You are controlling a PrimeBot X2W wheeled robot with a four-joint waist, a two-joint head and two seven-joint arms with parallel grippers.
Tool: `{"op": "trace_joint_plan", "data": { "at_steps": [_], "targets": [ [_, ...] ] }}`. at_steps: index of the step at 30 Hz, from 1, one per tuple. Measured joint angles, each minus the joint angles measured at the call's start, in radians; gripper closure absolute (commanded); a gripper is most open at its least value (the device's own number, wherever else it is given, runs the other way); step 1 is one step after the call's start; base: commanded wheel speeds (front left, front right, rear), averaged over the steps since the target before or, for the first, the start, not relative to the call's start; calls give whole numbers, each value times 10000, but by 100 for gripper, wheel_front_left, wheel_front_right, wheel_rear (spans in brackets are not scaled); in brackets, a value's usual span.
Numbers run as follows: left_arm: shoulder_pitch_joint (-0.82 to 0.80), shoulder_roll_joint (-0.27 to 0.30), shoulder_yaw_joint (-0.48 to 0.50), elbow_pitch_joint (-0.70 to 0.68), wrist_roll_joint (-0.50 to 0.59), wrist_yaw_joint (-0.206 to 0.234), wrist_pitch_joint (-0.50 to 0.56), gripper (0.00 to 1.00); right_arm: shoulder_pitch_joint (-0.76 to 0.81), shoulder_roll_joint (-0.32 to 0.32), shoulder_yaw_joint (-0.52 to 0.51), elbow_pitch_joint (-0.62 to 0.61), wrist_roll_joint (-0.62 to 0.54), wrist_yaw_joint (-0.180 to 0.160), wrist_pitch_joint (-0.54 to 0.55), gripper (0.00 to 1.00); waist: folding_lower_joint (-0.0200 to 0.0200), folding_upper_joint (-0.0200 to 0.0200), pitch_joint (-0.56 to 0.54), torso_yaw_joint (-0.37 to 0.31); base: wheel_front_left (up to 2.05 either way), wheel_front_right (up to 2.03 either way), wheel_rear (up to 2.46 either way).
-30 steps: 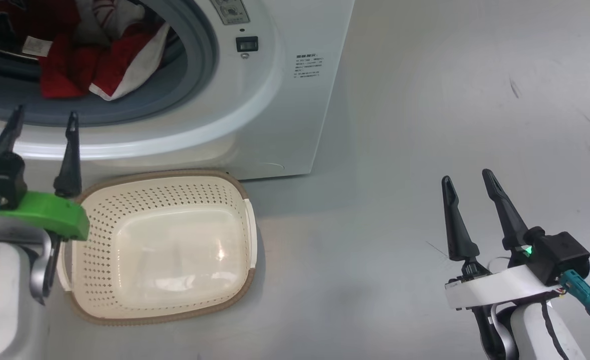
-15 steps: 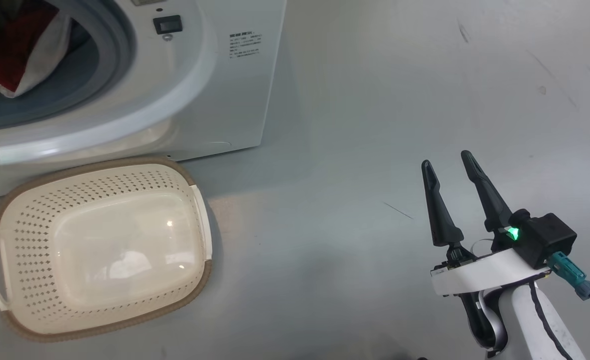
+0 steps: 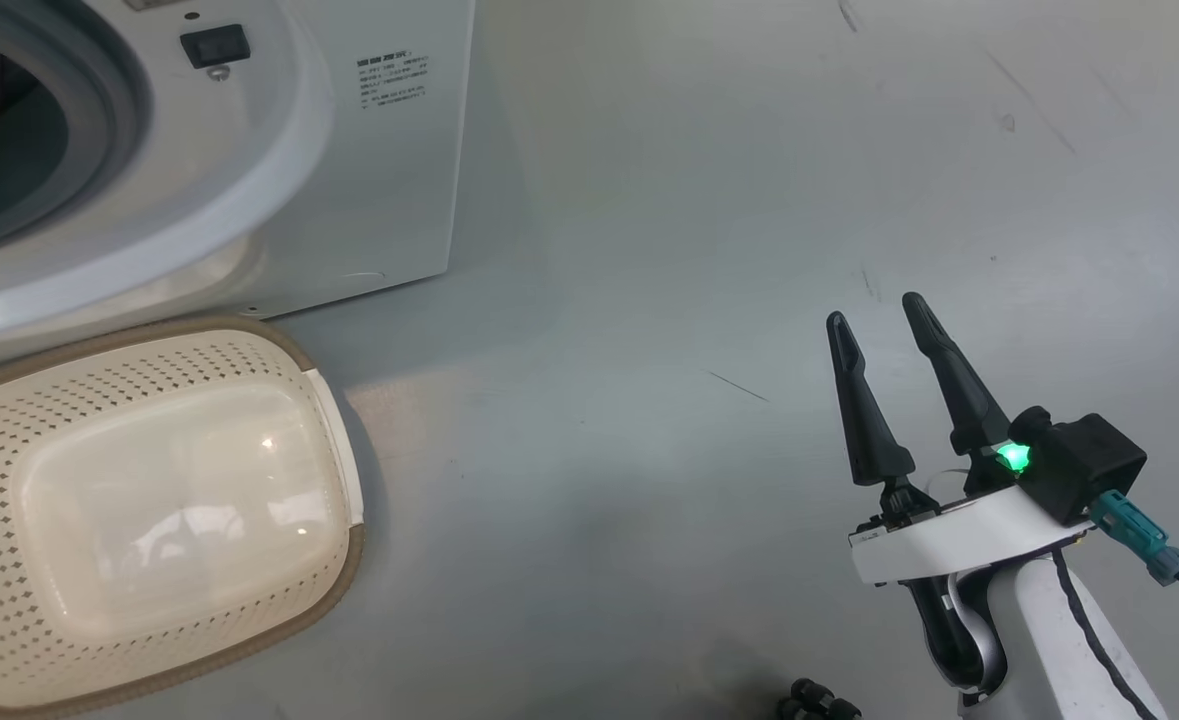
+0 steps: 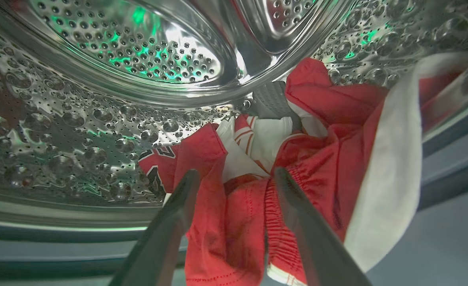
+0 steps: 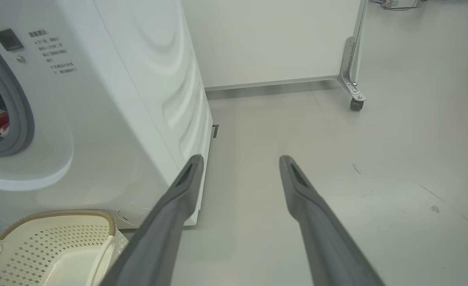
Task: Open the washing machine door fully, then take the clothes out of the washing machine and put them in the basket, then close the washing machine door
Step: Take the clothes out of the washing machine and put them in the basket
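1. Inside the steel drum (image 4: 130, 51) of the washing machine (image 3: 389, 180), the clothes (image 4: 317, 131) lie heaped at the lower front: red pieces with white trim, one white-edged fold draping out toward the grey gasket (image 3: 99, 120).
2. The left claw (image 4: 235, 172) reaches into that heap with its two fingers spread wide, one on each side of a red fold. It is released, not clamped on anything; whether the fingers already touch the cloth I cannot tell.
3. The right claw (image 3: 874, 310) hangs over the bare floor (image 3: 649, 250), well apart from the machine, its fingers parted and nothing between them.
4. The basket (image 3: 99, 375) stands on the floor just in front of the machine, below the opening. The part of it that can be seen holds no garment.
5. Done, by my reading: the door step. The drum mouth is uncovered and an arm is working inside it, though how wide the door stands I cannot say.
6. In hand: the first pick. The left claw looks placed to pinch the red fold between its fingers.
7. Left to do: grasp and lift the clothes out, drop them in the basket, likely in more than one trip, then swing the door shut.
8. Overall the task looks early, with the unloading barely begun.
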Motion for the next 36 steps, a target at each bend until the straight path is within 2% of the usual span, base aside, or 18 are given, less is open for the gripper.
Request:
{"op": "trace_joint_plan", "data": {
  "at_steps": [5, 27, 36],
  "targets": [
    [-350, 309, -8, 372, 136, 29, 234, 0, -11, 4, 15, -8, 151, -10, 0, 0, 0, 0, 139, -92, 0, 0, 0],
    [-1053, 518, -226, 1680, 353, 31, 1039, 0, -313, 8, 100, -140, 236, -115, 0, 0, 0, 0, 502, -145, 0, 0, 0],
    [-1421, 848, -366, 1881, 688, 31, 1139, 0, -366, 10, 171, -161, 251, -192, 0, 0, 0, 0, 634, -192, 0, 0, 0]
  ]
}}
